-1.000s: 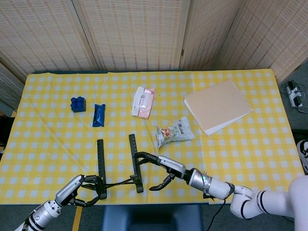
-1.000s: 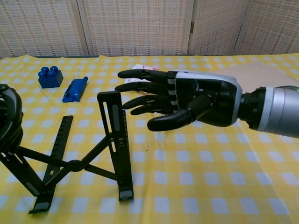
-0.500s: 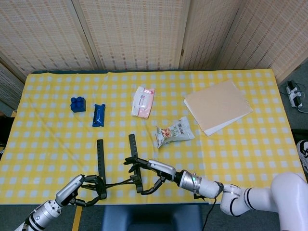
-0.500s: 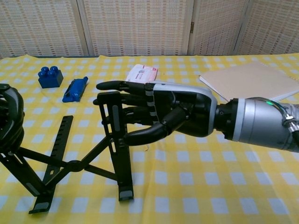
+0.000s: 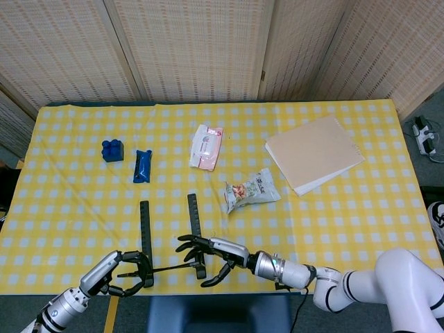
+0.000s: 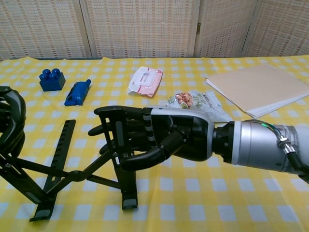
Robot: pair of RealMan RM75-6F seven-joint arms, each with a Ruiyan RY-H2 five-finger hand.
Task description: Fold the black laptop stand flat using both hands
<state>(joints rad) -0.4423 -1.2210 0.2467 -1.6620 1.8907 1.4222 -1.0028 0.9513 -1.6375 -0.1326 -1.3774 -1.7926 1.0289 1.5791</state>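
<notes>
Laptop stand, black and still propped open, is set at the near edge of the checked table. Its left leg is gripped by the left hand, fingers curled around the bar. Its right upright stands within the open right hand, fingers behind and thumb in front. For a clean fold, the left leg should be held firm while the right upright is pressed evenly inward and down, so nothing twists.

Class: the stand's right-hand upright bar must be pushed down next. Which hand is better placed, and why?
The right hand: its open fingers are already at that bar of the laptop stand. The left hand is at the stand's other side.
</notes>
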